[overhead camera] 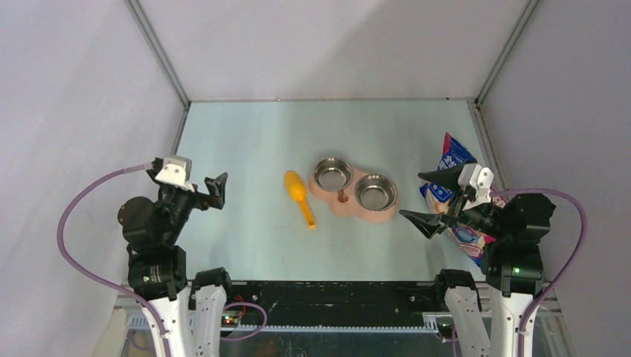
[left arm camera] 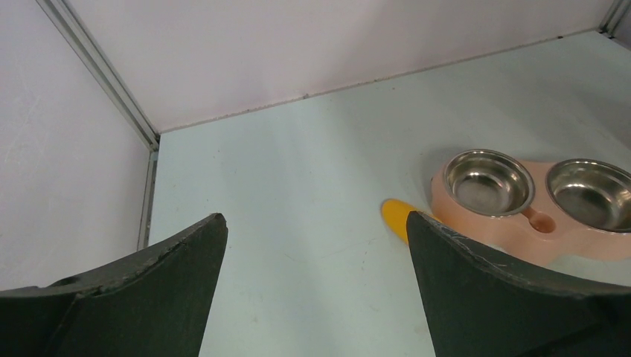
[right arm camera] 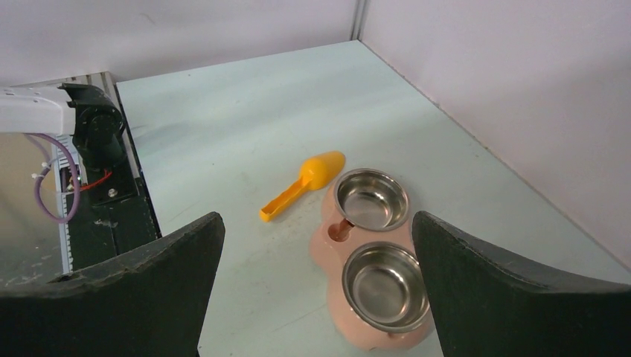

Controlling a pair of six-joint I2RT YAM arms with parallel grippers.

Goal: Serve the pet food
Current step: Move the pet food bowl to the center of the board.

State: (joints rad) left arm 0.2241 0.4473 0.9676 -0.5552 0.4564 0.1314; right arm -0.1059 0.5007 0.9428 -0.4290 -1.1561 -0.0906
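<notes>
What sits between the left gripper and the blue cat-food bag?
Top view: a yellow plastic scoop, then a pink twin-bowl feeder with steel bowls, lie between the left gripper and the blue cat-food bag.

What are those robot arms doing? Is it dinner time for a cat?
Nothing is being handled yet. The left gripper and the right gripper both hang open and empty above the table. The cat food bag lies by the right arm. The yellow scoop lies just left of the pink feeder, and its steel bowls are empty.
</notes>
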